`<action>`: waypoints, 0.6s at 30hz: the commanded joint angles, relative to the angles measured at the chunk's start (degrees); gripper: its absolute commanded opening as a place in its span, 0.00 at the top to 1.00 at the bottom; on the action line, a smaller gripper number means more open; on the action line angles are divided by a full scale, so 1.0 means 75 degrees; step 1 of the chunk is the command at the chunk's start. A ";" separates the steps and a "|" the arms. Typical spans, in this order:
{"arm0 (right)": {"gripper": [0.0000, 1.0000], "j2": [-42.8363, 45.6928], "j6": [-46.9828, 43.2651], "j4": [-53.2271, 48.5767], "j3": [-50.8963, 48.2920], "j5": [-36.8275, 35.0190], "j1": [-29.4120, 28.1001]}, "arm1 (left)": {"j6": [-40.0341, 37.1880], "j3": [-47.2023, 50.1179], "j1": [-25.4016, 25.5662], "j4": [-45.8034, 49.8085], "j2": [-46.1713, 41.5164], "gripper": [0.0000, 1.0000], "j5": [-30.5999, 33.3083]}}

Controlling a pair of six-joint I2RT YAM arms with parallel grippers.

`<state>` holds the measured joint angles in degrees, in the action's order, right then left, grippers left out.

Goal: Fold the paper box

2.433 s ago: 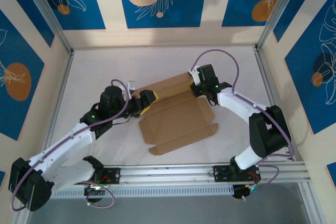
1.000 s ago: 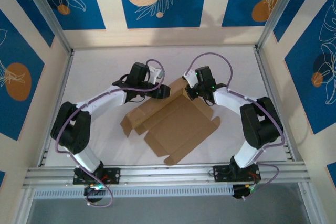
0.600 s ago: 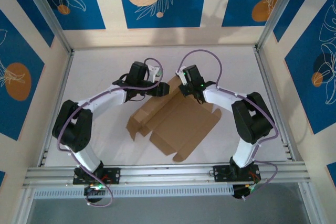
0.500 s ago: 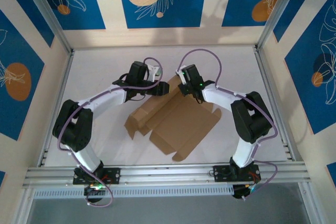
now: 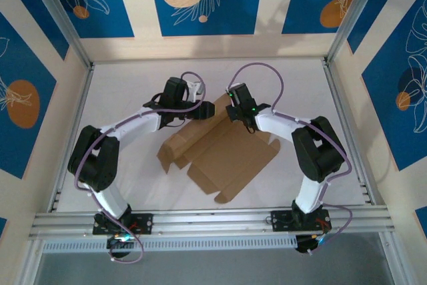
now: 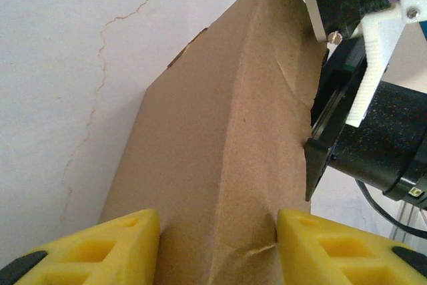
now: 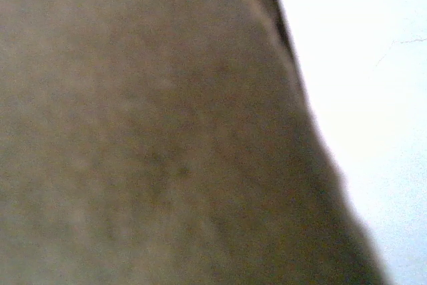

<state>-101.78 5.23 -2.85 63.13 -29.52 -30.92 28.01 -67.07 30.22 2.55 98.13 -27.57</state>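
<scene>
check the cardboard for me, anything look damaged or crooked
The paper box has a small wrinkle low on the raised flap, where the left end effector pinches it, and that flap's far edge looks slightly ragged. Seen from above, the box lies skewed to the table edges.

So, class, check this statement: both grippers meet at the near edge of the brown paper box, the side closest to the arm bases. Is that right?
No. The top external view shows the left gripper and right gripper meeting at the far edge of the brown paper box, the side away from the arm bases, not the near one.
</scene>
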 commanded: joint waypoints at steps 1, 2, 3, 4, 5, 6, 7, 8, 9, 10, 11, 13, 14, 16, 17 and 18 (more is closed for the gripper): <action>0.79 0.0127 0.0061 0.0550 -0.0621 0.0854 0.0196 | -0.0097 -0.0156 0.0214 0.0512 0.0347 0.52 -0.0379; 0.76 0.0258 0.0051 0.0646 -0.0739 0.1369 0.0382 | -0.0193 -0.0239 0.0218 0.0659 0.0372 0.52 -0.0336; 0.75 0.0405 0.0072 0.0795 -0.0891 0.1773 0.0500 | -0.0277 -0.0321 0.0215 0.0789 0.0402 0.52 -0.0284; 0.73 0.0541 0.0061 0.0997 -0.1037 0.2066 0.0581 | -0.0379 -0.0419 0.0217 0.0960 0.0451 0.52 -0.0232; 0.72 0.0670 0.0035 0.1278 -0.1284 0.2629 0.0676 | -0.0476 -0.0515 0.0214 0.1082 0.0484 0.52 -0.0203; 0.71 0.0751 0.0060 0.1469 -0.1435 0.3141 0.0754 | -0.0574 -0.0603 0.0218 0.1209 0.0506 0.52 -0.0190; 0.71 0.0801 0.0064 0.1653 -0.1554 0.3451 0.0792 | -0.0674 -0.0718 0.0203 0.1346 0.0538 0.52 -0.0146; 0.71 0.0819 0.0055 0.1842 -0.1677 0.3777 0.0788 | -0.0789 -0.0843 0.0212 0.1508 0.0561 0.52 -0.0092; 0.71 0.0853 0.0042 0.2035 -0.1821 0.4030 0.0791 | -0.0911 -0.0994 0.0208 0.1653 0.0606 0.51 -0.0063; 0.71 0.0876 0.0038 0.2201 -0.1931 0.4199 0.0782 | -0.1059 -0.1173 0.0207 0.1851 0.0664 0.51 -0.0089; 0.71 0.0927 0.0040 0.2500 -0.2152 0.4376 0.0770 | -0.1192 -0.1343 0.0195 0.2085 0.0744 0.51 -0.0140; 0.70 0.1001 0.0096 0.2945 -0.2492 0.4507 0.0782 | -0.1427 -0.1681 0.0167 0.2451 0.0897 0.50 -0.0132; 0.70 0.1019 0.0102 0.3062 -0.2604 0.4512 0.0787 | -0.1542 -0.1812 0.0134 0.2620 0.0968 0.50 -0.0121; 0.69 0.1054 0.0062 0.3134 -0.2723 0.4480 0.0792 | -0.1689 -0.1975 0.0053 0.2812 0.1089 0.50 -0.0131; 0.68 0.1066 -0.0007 0.3104 -0.2767 0.4362 0.0772 | -0.1760 -0.2003 -0.0002 0.2886 0.1125 0.50 -0.0179; 0.66 0.1055 -0.0007 0.3082 -0.2780 0.4138 0.0774 | -0.1809 -0.2003 -0.0046 0.2902 0.1151 0.50 -0.0231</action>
<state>-94.61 4.95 20.14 44.12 -5.21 -23.38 18.02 -80.64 30.70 20.27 104.20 -28.67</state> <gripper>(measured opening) 0.323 0.500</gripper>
